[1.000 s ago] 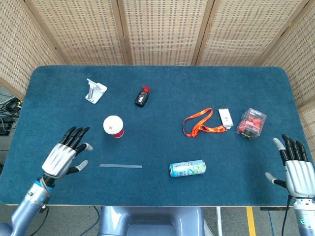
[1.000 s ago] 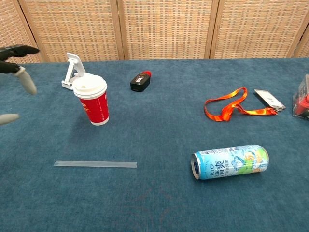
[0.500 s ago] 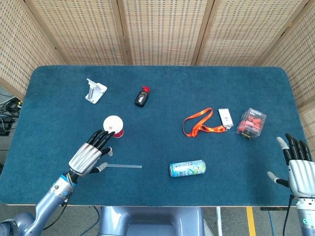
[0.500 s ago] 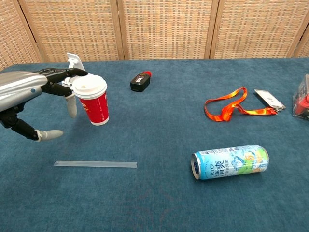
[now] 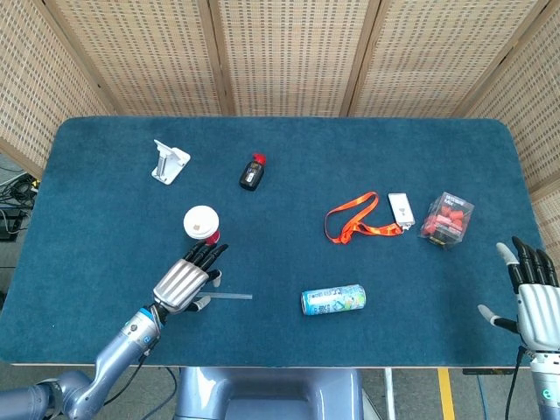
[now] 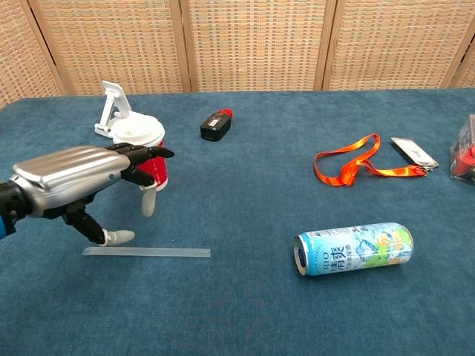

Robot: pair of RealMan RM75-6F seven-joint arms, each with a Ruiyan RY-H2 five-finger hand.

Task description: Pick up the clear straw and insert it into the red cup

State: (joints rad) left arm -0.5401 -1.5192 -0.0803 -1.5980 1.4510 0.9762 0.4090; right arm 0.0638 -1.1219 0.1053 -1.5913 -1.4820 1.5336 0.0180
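The red cup (image 6: 148, 152) stands upright just behind the clear straw (image 6: 146, 252), with a strip of bare blue table (image 5: 289, 175) between them. The left hand (image 6: 70, 176) fills that strip, fingers spread, reaching in front of the cup. Right of the cup, open cloth runs to the drink can (image 6: 353, 249). Behind the cup stand a white stand (image 6: 111, 111) and a small black device (image 6: 215, 124), both well apart from it.

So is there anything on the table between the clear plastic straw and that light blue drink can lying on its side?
No: only bare blue cloth separates the clear plastic straw from the light blue drink can, clearest in the chest view.
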